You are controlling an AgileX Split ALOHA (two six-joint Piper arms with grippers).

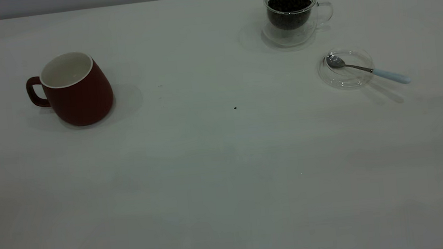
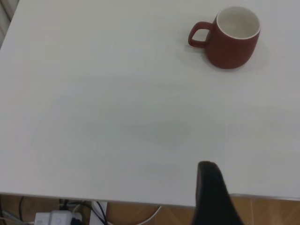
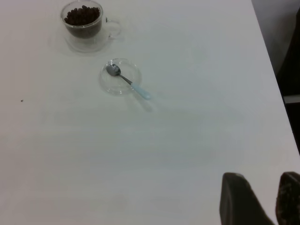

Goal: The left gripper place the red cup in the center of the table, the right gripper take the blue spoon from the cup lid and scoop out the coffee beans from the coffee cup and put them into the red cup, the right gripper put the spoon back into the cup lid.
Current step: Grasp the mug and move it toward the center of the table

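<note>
Exterior view, start state as far as I can judge: nothing in the task is done yet. Red cup (image 1: 76, 89) stands upright and empty on the left part of the bench (image 1: 227, 181), handle pointing outward to the left, well apart from the centre. Neither arm shows in this view.

Coffee cup (image 1: 292, 12), clear glass, sits at the far right of the bench, filled with beans (image 1: 289, 2) close to the rim. Just nearer than it lies the lid (image 1: 346, 68), a clear glass disc. Spoon (image 1: 366, 69) rests with its metal bowl inside the lid and its blue handle sticking out past the rim onto the bench. One dark speck (image 1: 235, 108) lies near the bench centre, possibly a stray bean; I cannot tell.

Left hand (image 2: 213, 197): only one dark finger is visible in the left wrist view, near the bench edge, far from the red cup. It is open. It holds nothing.

Right hand (image 3: 262, 199): two dark fingers show with a gap between them, so I read it as open and empty, over the near bench corner, well apart from the spoon.

Remaining, by my judgement: all of it.
1. Left hand moves red cup to centre.
2. Right hand takes spoon off lid.
3. Scoop beans, tip into red cup.
4. Spoon returned to lid.
</note>
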